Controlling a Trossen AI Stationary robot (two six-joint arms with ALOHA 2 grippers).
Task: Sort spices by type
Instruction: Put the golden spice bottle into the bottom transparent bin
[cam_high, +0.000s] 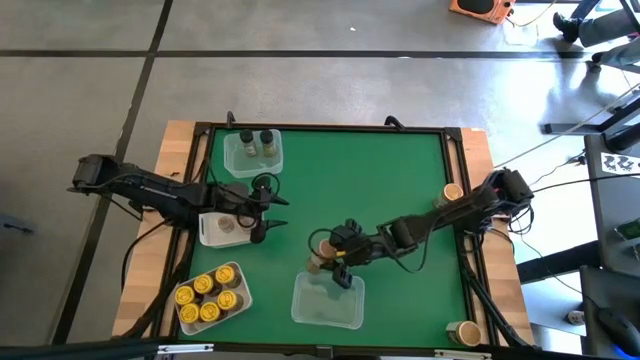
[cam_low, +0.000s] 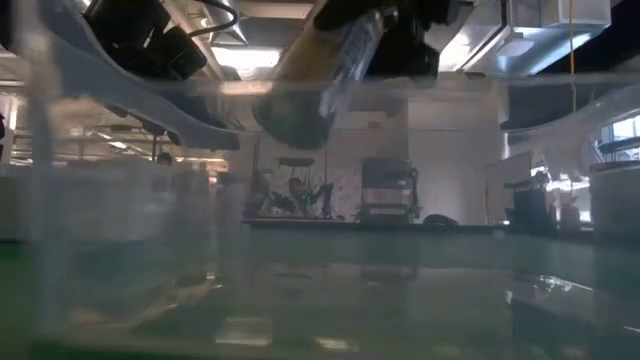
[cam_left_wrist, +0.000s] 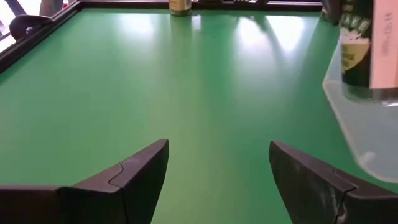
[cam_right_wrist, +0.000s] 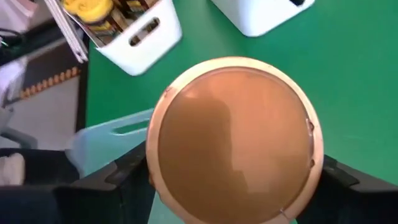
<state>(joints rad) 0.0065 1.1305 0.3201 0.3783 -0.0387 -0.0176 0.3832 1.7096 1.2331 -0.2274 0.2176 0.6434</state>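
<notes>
The right gripper (cam_high: 335, 262) holds a small cylindrical spice jar with an orange-tan lid (cam_right_wrist: 234, 139), its fingers closed on the jar's sides; in the high view it hangs tilted just above the far edge of a clear, empty rectangular plastic tray (cam_high: 328, 301) at the near middle of the green table mat (cam_high: 370, 180). The left gripper (cam_high: 268, 215) hovers with its fingers spread wide and nothing between them, just beside a white rectangular tray (cam_high: 208, 231) that already has at least one jar with a brownish-grey lid (cam_high: 226, 225) in it. Sorting looks well under way: a white tray at the near left (cam_high: 232, 295) is filled with yellow-lidded jars (cam_high: 203, 297), and a clear tray at the far side (cam_high: 240, 158) holds two dark-lidded jars (cam_high: 257, 142). Still unsorted, by my reading, are two tan-lidded jars on the mat at its right edge, one by the right arm's base (cam_high: 453, 192) and one at the near right corner (cam_high: 462, 332). The held jar appears to be the first for the empty clear tray, so the tan group has barely begun, while the other groups seem mostly gathered.
</notes>
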